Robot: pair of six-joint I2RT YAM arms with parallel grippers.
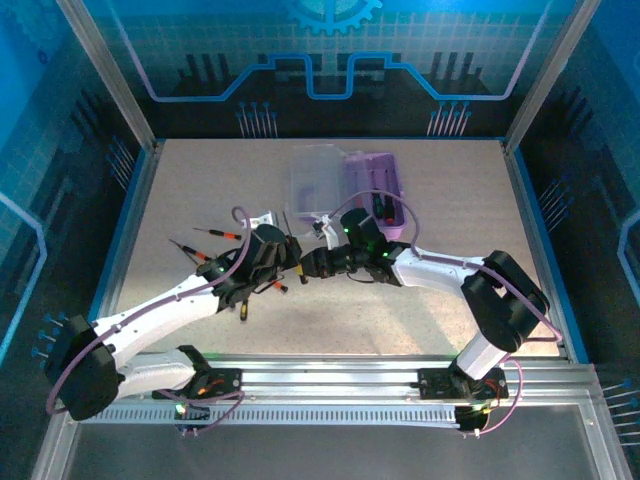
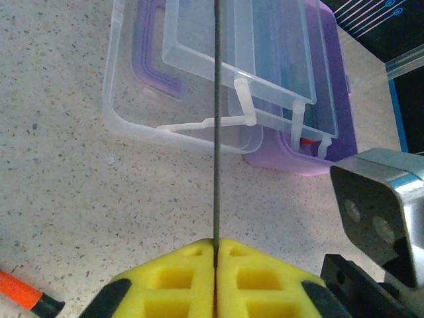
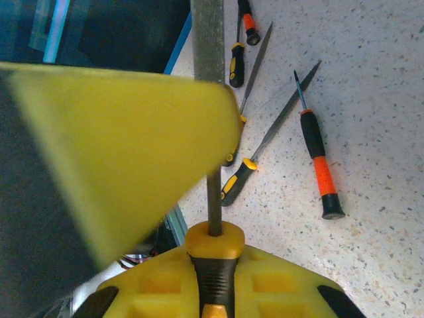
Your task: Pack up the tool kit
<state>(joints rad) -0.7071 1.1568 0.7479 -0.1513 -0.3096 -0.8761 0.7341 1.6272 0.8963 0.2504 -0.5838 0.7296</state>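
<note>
The left gripper pinched a file by the blade; the right gripper clenched its handle. The case sat at one o'clock from them.

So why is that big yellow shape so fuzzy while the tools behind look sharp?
Right wrist view: the yellow claw pad sits almost against the lens, out of focus; the screwdriver behind is crisp. Left wrist view: faint reflections on the clear lid. Top view: blue-tinted, even light.

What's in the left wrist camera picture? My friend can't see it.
The left gripper pinches a slim tool between yellow pads, its thin metal shaft running straight up the picture. Behind it, the tool kit lies open on a speckled table, clear lid beside purple base.
</note>
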